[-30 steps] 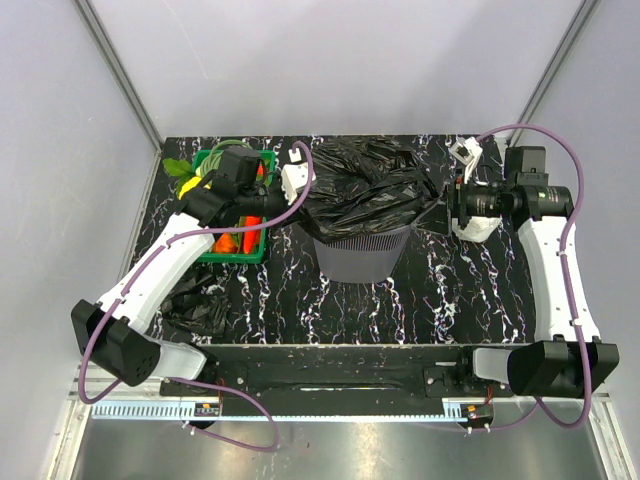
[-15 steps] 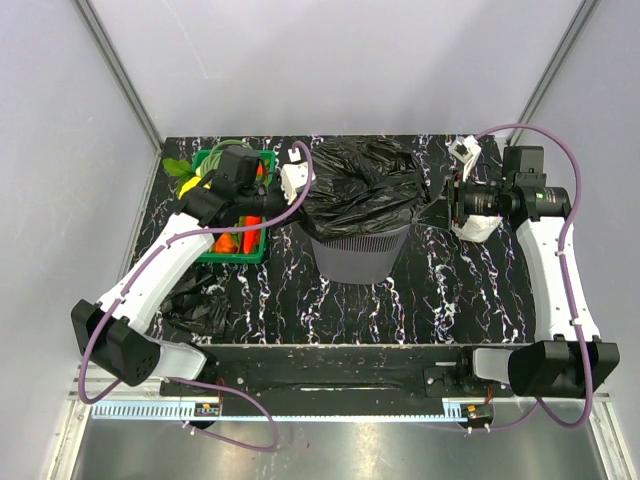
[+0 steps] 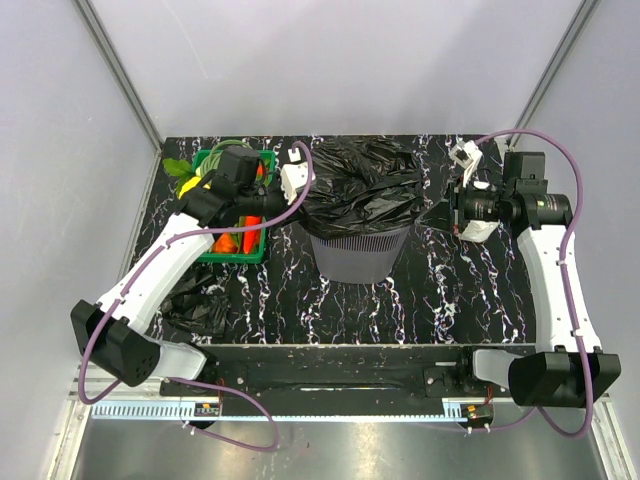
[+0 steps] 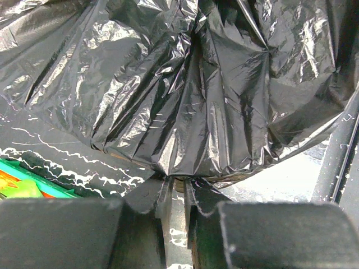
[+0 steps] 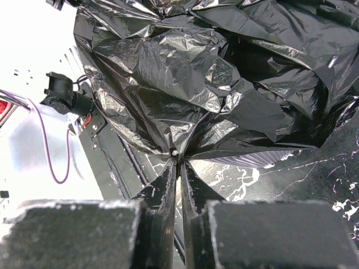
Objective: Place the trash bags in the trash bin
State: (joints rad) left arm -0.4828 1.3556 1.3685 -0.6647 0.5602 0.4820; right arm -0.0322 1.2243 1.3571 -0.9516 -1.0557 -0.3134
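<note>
Trash bin (image 3: 360, 255): upright on the marbled tabletop (image 3: 420, 300), about mid-table, grey mesh wall visible below the rim.

Large trash bag (image 3: 360, 185): draped over the bin's mouth and covering the whole rim. The film is bunched and heaped above the opening and spills past the rim on both sides. Cannot tell how far it hangs inside.

Left gripper (image 3: 298, 180): just left of the bin's rim, at rim height. In the left wrist view its fingers (image 4: 160, 202) are clenched on a gathered fold of the bag's edge (image 4: 185, 129), with film pinched in the narrow slit between them.

Right gripper (image 3: 447, 213): right of the bin, a little apart from the rim. In the right wrist view its fingers (image 5: 165, 185) are clamped together on a pulled-out corner of the same bag (image 5: 185, 73). That corner is drawn taut into a point away from the bin. A strip of bin mesh (image 5: 247, 159) shows under the film.

Second trash bag (image 3: 195, 305): crumpled on the tabletop, well left of the bin and nearer the arm bases, touched by neither gripper.

Green crate (image 3: 240, 257): left of the bin, beneath the left arm, holding orange and green produce.
</note>
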